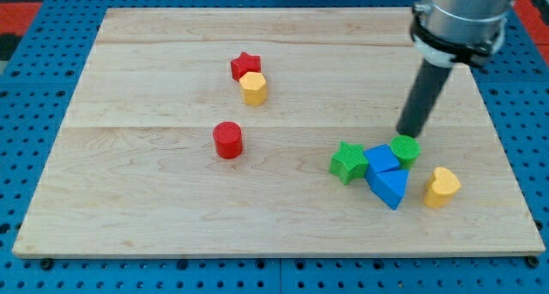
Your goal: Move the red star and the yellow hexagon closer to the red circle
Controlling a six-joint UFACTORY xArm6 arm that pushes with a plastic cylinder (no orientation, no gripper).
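The red star (244, 66) lies in the upper middle of the wooden board, touching the yellow hexagon (253, 88) just below and right of it. The red circle (228, 141) stands lower, a short gap below and left of the hexagon. My tip (406, 134) is far to the right of these three, right at the upper edge of the green circle (405, 148).
A cluster sits at the lower right: a green star (348, 161), a blue cube (382, 160), a blue triangle (389, 187) and a yellow heart (442, 187). The wooden board (154, 217) lies on a blue pegboard.
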